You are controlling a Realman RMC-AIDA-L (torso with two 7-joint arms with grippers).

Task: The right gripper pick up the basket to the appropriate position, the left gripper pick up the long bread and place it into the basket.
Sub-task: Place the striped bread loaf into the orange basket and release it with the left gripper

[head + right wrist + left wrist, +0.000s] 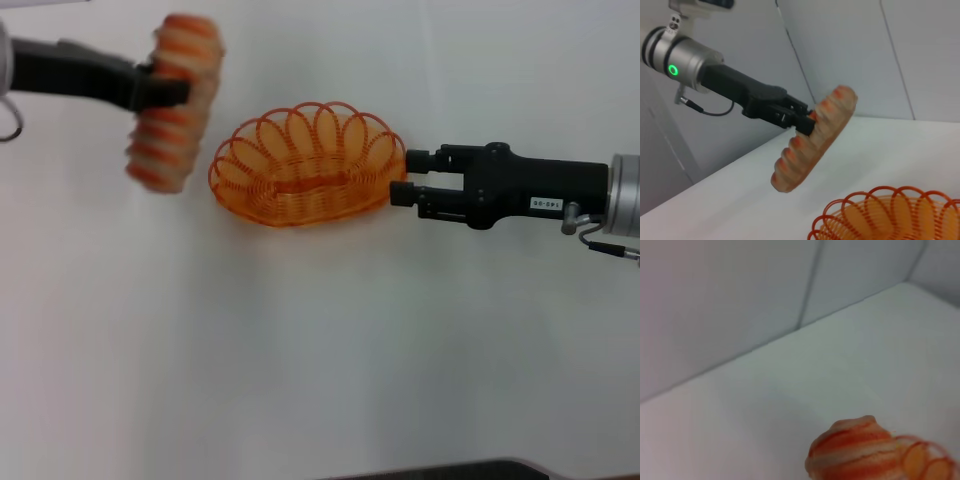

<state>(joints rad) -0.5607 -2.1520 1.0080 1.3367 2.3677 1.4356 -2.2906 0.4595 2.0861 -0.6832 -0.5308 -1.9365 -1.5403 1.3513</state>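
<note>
My left gripper (185, 91) is shut on the long bread (168, 132), an orange-and-cream striped loaf, and holds it in the air left of the basket. The right wrist view shows that gripper (807, 123) clamping the bread (812, 145) at its middle, tilted, above the table. One end of the bread (855, 450) shows in the left wrist view. The orange wire basket (300, 205) sits at the table's middle; it is empty. My right gripper (408, 177), with the white label, is at the basket's right end with its fingers apart, the lower finger against the rim.
The white table (300, 350) spreads around the basket. Grey wall panels (740, 300) stand behind the table's far edge. A dark edge (470, 470) shows at the front of the table.
</note>
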